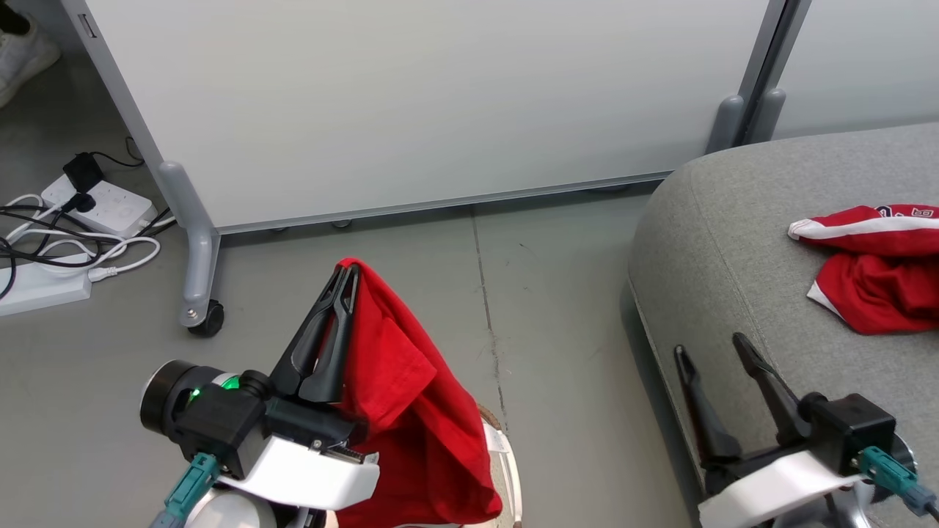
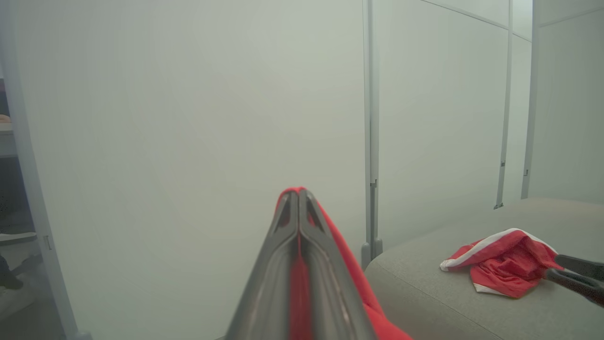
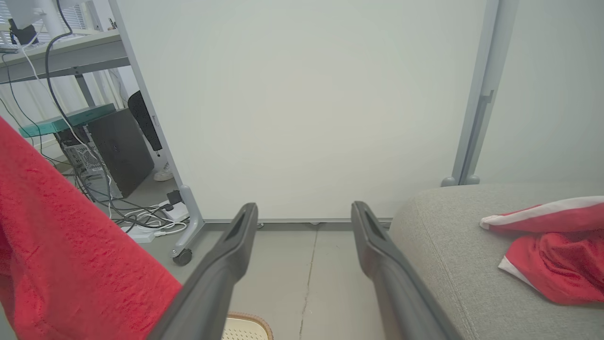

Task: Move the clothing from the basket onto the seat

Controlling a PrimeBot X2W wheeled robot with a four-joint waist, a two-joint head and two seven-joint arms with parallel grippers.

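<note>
My left gripper (image 1: 348, 273) is shut on a red piece of clothing (image 1: 411, 411), which hangs down from its fingertips over the basket (image 1: 506, 451); just a sliver of the basket's white wall and brown rim peeks out beneath the fabric. In the left wrist view the closed fingers (image 2: 283, 264) pinch the red cloth (image 2: 358, 283). Another red garment with white stripes (image 1: 877, 268) lies on the grey seat (image 1: 704, 242) at the right. My right gripper (image 1: 711, 350) is open and empty above the seat's front edge, its fingers (image 3: 226, 264) spread wide in the right wrist view.
A white partition on castors (image 1: 411, 103) stands straight ahead, one castor (image 1: 205, 319) at the left. Power strips and cables (image 1: 66, 235) lie on the floor at far left. A shoe (image 1: 22, 51) shows in the top left corner. Grey floor (image 1: 557, 330) lies between basket and seat.
</note>
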